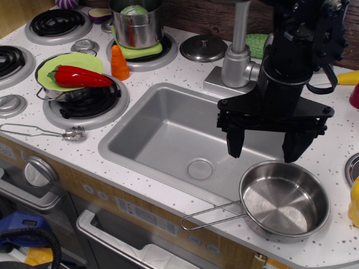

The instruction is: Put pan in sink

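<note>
**Pan on the counter at the sink's corner, open gripper above it**

The pan [285, 199] sits on the white speckled counter [168, 193], just outside the near right corner of the sink [162, 134]. Its rim slightly overlaps the sink's edge there, and its thin wire handle [210, 217] runs along the counter in front of the sink's near edge. The pan looks empty and upright.

The gripper [268, 147] hangs over the sink's right side, just above the pan's far rim. Its two black fingers [235, 140] are spread wide apart and hold nothing; whether they touch the pan cannot be told.

Behind the sink stands the faucet [240, 53], with a flat steel lid [203, 47] beside it. To the sink's left, a burner [84, 103] carries a green plate with a red pepper [78, 77]. An orange carrot [119, 63] stands beyond the sink's far left corner, next to a steel pot [137, 23].
</note>
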Controlling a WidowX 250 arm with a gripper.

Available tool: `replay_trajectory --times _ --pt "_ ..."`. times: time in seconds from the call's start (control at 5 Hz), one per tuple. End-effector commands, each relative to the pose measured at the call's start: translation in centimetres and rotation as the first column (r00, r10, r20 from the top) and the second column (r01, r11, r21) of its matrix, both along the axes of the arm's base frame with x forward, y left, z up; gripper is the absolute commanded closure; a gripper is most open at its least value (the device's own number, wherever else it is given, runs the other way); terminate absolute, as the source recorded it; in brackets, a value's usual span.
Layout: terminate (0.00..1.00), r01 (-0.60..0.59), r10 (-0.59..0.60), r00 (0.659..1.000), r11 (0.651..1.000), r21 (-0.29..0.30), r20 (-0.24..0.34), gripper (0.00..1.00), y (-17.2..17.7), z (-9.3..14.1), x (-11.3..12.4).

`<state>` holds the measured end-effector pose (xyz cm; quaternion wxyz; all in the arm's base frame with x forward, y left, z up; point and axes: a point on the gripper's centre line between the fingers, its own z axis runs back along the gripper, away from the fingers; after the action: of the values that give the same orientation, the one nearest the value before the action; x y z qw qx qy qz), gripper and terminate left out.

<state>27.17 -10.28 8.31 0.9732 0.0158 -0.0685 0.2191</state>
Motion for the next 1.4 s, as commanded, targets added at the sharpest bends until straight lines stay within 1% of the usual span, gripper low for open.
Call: replay_trajectory --times 0.0,0.2,0.4,0.6,0.8,1.2 --pt "0.0 0.0 0.0 1.0 1.0 0.0 0.0 0.0 0.0 0.0 0.0" --pt "0.0 0.163 -0.162 0.987 0.986 0.038 -0.012 0.0 0.6 -0.4 1.1" --pt "0.0 0.301 -0.302 0.953 0.95 0.089 0.001 0.0 1.1 -1.3 2.0" --pt "0.0 0.353 -0.357 0.934 0.928 0.117 0.015 0.0 1.1 -2.4 2.4" --pt "0.0 0.366 -0.372 0.927 0.924 0.113 0.04 0.0 0.9 -3.7 2.5" --pt "0.0 0.381 -0.388 0.919 0.919 0.099 0.068 0.0 0.7 -5.2 2.1"
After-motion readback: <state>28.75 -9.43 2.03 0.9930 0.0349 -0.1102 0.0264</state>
